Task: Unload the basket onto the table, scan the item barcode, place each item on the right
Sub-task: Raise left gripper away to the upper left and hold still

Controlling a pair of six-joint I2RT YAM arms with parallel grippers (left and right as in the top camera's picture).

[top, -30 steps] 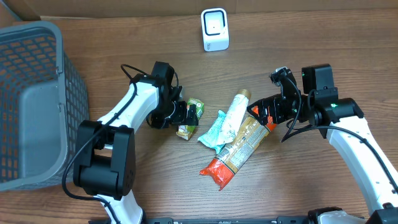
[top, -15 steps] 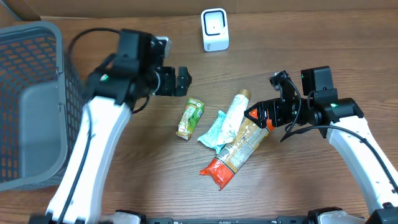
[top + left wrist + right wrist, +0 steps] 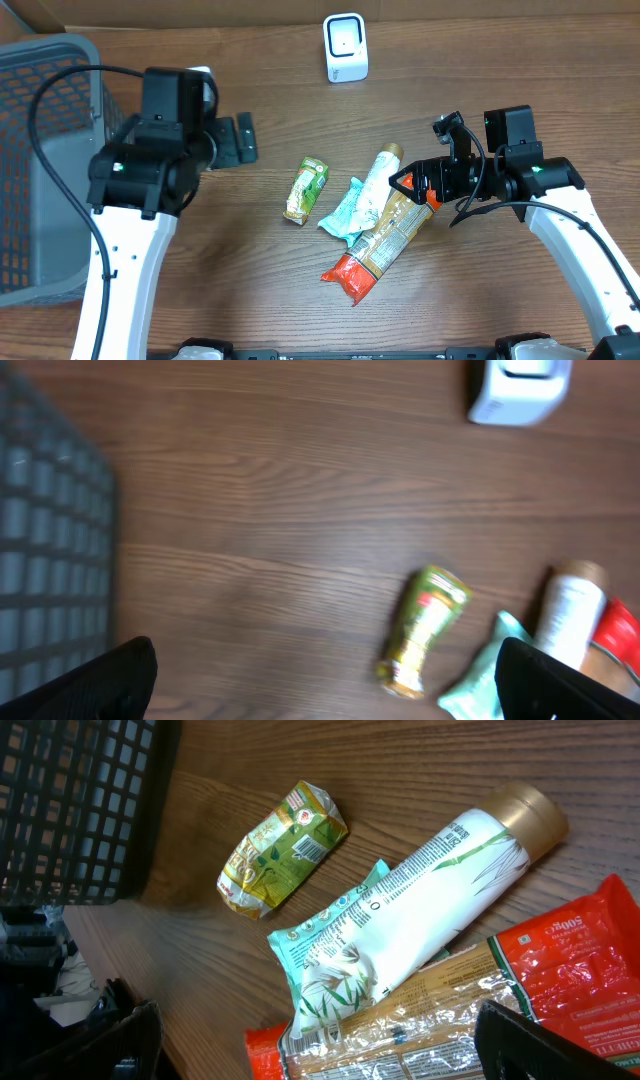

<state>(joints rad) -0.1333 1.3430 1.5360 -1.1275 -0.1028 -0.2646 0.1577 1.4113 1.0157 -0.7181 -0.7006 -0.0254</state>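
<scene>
Left gripper (image 3: 240, 140): jaws wide apart, empty; green packet (image 3: 306, 189) on table ahead, clear of fingers. Right gripper (image 3: 405, 185): jaws apart, empty; tube (image 3: 372, 185) and orange-red packet (image 3: 385, 240) just ahead. Scanner (image 3: 346, 47) well beyond both.

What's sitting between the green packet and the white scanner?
Nothing visible. Only bare table lies between the green packet and the scanner; the tube lies to one side, off that line.
</scene>
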